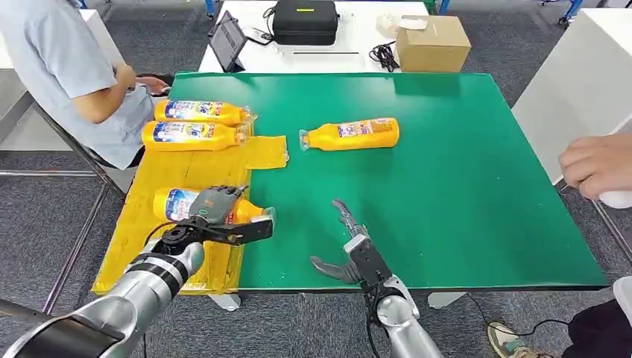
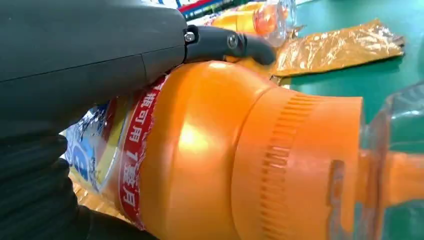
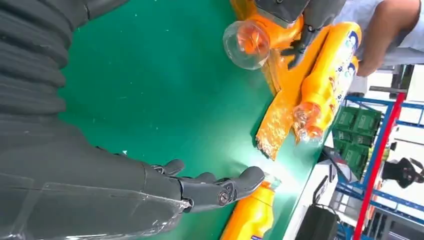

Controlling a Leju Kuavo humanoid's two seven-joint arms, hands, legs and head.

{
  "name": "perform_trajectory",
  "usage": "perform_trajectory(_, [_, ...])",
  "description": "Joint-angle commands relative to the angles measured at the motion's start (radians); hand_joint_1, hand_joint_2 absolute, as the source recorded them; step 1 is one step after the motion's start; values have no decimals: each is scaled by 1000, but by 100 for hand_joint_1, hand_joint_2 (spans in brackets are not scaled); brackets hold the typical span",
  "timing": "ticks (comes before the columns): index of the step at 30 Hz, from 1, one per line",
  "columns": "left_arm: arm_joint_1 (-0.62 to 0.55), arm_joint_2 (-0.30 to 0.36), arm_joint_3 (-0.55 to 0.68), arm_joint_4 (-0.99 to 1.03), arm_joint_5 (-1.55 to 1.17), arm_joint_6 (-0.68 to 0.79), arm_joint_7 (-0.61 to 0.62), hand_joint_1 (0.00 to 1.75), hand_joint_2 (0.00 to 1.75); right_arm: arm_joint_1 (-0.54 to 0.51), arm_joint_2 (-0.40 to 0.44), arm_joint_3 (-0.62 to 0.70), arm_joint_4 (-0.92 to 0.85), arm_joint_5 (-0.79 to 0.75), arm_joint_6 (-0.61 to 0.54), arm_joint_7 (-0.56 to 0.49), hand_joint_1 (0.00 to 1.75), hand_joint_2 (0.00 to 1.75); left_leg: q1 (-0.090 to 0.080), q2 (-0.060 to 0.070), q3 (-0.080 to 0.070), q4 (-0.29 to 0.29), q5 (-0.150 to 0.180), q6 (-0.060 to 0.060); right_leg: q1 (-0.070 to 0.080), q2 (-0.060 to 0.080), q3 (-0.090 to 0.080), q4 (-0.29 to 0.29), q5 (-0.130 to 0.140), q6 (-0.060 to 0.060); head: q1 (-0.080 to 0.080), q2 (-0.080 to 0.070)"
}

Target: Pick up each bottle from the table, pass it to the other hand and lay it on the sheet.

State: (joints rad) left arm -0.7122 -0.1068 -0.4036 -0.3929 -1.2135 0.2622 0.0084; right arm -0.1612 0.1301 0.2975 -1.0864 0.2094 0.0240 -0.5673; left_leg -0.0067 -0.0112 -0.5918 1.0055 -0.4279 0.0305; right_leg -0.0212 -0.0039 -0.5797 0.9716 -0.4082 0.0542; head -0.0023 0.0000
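Note:
My left hand [image 1: 215,212] grips an orange bottle [image 1: 173,203] with a blue and white label, lying on its side low over the yellow sheet [image 1: 164,175]. Its clear cap [image 1: 265,215] points toward the green table top [image 1: 462,186]. Close up, the bottle [image 2: 215,160] lies against the left hand [image 2: 75,50]. Two more bottles [image 1: 195,112] [image 1: 192,136] lie on the sheet's far end. Another bottle [image 1: 352,134] lies on the green top. My right hand [image 1: 350,250] hovers open over the near table edge, holding nothing; its fingers [image 3: 220,187] are spread.
A seated person [image 1: 67,67] is at the far left by the sheet. Another person's hand [image 1: 596,164] is at the right edge. Behind the table stand a cardboard box [image 1: 432,43], a black case [image 1: 304,21] and a tablet [image 1: 227,41].

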Motion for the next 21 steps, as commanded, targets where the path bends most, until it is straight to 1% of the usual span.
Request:
perform_trajectory(1, [1, -2, 14, 111, 9, -88, 7, 0, 175, -51, 6, -34, 83, -1, 0, 4, 0, 175, 1, 4, 3, -1, -1, -2, 1, 3, 2, -1, 0, -2, 0, 0])
perform_trajectory(5, [3, 0, 15, 112, 10, -89, 8, 0, 175, -52, 6, -34, 83, -2, 0, 4, 0, 175, 0, 3, 3, -1, -1, -1, 0, 2, 2, -1, 0, -1, 0, 0])
perform_trajectory(6, [12, -5, 48, 120, 58, -203, -7, 0, 175, -63, 5, -45, 102, -1, 3, 0, 0, 175, 1, 4, 4, -1, -1, -2, 1, 3, 3, -2, 0, -2, 0, 0])
perform_trajectory(8, [13, -5, 52, 118, 63, -208, -8, 0, 175, -63, 6, -46, 102, -1, 3, -1, 0, 175, 1, 5, 6, -2, -1, -2, 1, 4, 5, -2, 1, -3, 0, 0])
perform_trajectory(12, [16, -8, 37, 108, 50, -173, -20, 0, 175, -68, 6, -45, 110, 2, 5, -3, 0, 175, 0, 5, 8, -2, -1, -2, 0, 4, 7, -2, 0, -2, 0, 0])
perform_trajectory(15, [9, -20, 32, 96, 49, -128, -53, 0, 175, -72, 4, -45, 114, 3, 5, -5, 0, 175, 1, 4, 8, -2, -1, -2, 1, 3, 7, -2, 1, -2, 0, 0])
perform_trajectory(16, [7, -27, 32, 83, 48, -78, -69, 0, 175, -73, 3, -45, 115, 3, 5, -5, 0, 175, 0, 3, 8, -2, -1, -1, 0, 3, 7, -2, 0, -2, 0, 0])
perform_trajectory(17, [-5, -40, 31, 80, 51, -78, -72, 0, 175, -75, 2, -45, 115, 4, 5, -6, 0, 175, 0, 3, 7, -1, -1, -1, 0, 2, 7, -1, 0, -2, 0, 0])
perform_trajectory(18, [-9, -42, 31, 80, 51, -80, -72, 0, 175, -76, 2, -45, 116, 4, 5, -6, 0, 175, 1, 3, 7, -1, -1, -2, 1, 3, 7, -1, 0, -3, 0, 0])
perform_trajectory(21, [-11, -44, 31, 79, 51, -81, -72, 0, 175, -76, 2, -45, 116, 4, 5, -6, 0, 175, 0, -2, 6, 0, 0, -1, 1, -1, 6, -1, 0, -2, 0, 0])
